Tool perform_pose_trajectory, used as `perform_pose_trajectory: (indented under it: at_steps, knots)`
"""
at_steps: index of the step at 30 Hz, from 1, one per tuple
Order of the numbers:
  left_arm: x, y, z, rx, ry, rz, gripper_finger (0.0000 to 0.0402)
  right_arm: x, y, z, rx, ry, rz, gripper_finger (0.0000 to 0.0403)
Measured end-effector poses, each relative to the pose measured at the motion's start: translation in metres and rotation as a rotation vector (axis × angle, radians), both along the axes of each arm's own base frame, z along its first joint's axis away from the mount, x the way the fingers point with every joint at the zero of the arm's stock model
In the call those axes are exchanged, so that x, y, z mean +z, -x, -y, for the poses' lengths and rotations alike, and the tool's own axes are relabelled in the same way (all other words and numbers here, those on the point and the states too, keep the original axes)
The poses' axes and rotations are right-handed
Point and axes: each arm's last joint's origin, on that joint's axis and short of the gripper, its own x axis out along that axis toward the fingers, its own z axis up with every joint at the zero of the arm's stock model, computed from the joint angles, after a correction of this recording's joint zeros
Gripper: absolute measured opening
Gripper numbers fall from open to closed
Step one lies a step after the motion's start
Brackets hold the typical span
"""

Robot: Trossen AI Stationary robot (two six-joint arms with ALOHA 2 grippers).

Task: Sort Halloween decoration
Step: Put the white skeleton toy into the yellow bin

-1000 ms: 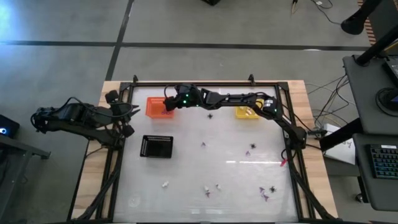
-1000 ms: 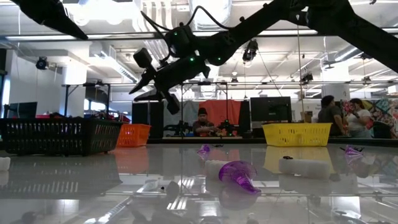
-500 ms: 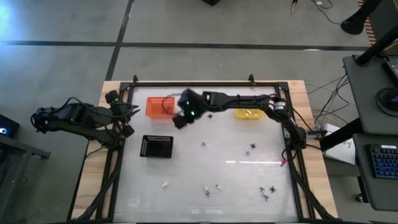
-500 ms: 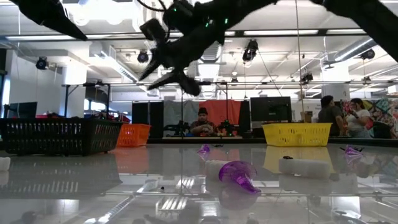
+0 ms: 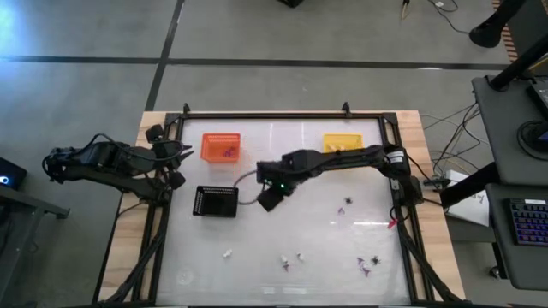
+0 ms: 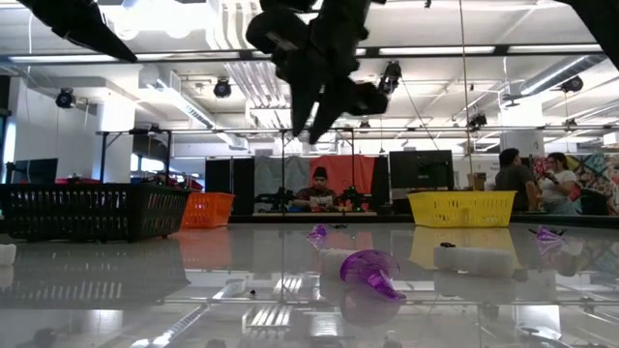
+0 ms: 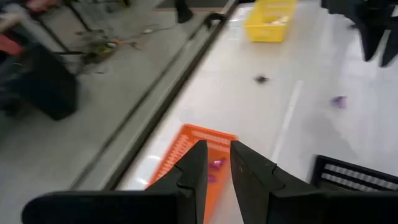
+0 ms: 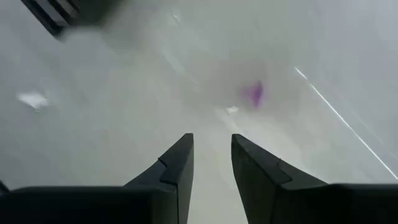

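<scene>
Small purple and whitish decoration trinkets lie scattered on the white table, among them a purple one (image 5: 348, 202) and two whitish ones below my right gripper. My right gripper (image 5: 270, 198) (image 8: 211, 158) (image 6: 311, 121) moves high over the table's middle beside the black tray (image 5: 216, 201), pointing down, open and empty. My left gripper (image 5: 177, 157) (image 7: 215, 168) waits at the table's left edge to the left of the orange basket (image 5: 220, 145) (image 7: 186, 155), fingers slightly apart and empty. Purple trinkets (image 7: 216, 163) lie in the orange basket.
A yellow basket (image 5: 342, 143) (image 6: 462, 208) holding whitish pieces stands at the far right. More trinkets (image 5: 366, 267) lie near the front edge. A dark rail frame (image 5: 282, 115) runs around the table. People sit in the room beyond (image 6: 317, 188).
My right gripper has swung from over the orange basket toward the table's middle and near edge, passing beside the black tray. It has tipped from nearly level to pointing steeply down. The trinkets on the table have stayed where they were.
</scene>
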Motion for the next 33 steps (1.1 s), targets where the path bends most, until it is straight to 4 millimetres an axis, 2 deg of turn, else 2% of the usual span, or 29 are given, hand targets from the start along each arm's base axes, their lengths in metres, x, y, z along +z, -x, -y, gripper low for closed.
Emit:
perform_pose_trajectory:
  at_steps: [8, 17, 24, 33]
  knots:
    - [-0.001, -0.001, 0.003, -0.064, 0.086, 0.007, 0.0052, -0.005, 0.027, -0.047, -0.048, 0.027, -0.25, 0.0081]
    - [-0.001, -0.001, 0.003, -0.062, 0.09, 0.008, 0.0052, -0.004, 0.053, -0.102, -0.168, 0.075, -0.325, 0.0077]
    - [-0.001, -0.001, 0.003, -0.062, 0.09, 0.008, 0.0052, -0.016, 0.079, -0.145, -0.379, 0.085, -0.399, 0.0077]
    - [-0.002, -0.002, 0.004, -0.095, 0.116, 0.002, 0.0052, -0.025, 0.116, -0.205, -0.676, 0.072, -0.403, 0.0077]
